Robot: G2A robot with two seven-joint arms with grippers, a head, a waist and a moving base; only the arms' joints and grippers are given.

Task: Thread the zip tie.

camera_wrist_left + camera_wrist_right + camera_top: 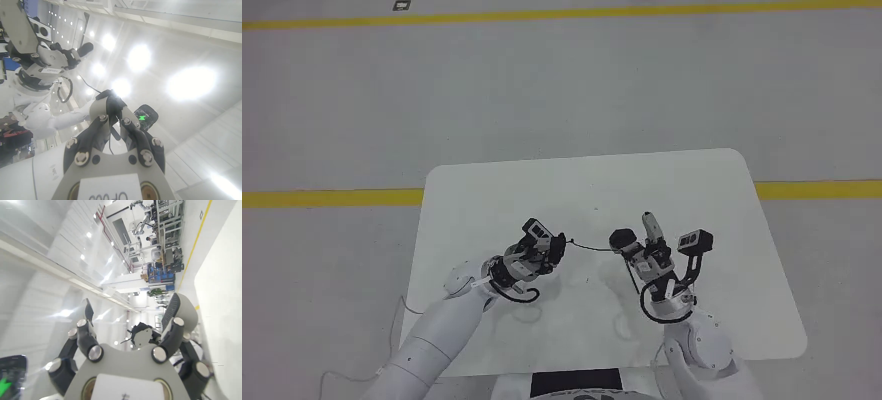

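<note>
**A:** Clamping on the zip tie [88, 85], are they, the left fingers [110, 98]?

**B:** Yes, pressed together on it. The black strand passes between the two tips. One part hangs back toward the wrist, and the other runs out thin into the air toward the other arm.

**A:** And the right fingers [171, 308]?

**B:** Spread wide apart, with nothing between them. The ribbed dark pad of one faces across the gap to the other.

**A:** Where does the tie sit, seen from above?

**B:** It spans the gap between the two arms as a fine dark line. It is held at the left end, and its free end lies just beside the right fingers. I cannot tell whether that end touches them.

**A:** And around them?

**B:** Both arms are held above the white surface [492, 200], facing each other over the half nearer the robot. The left wrist is turned upward, so the clamped tips show against the ceiling lights.
</note>
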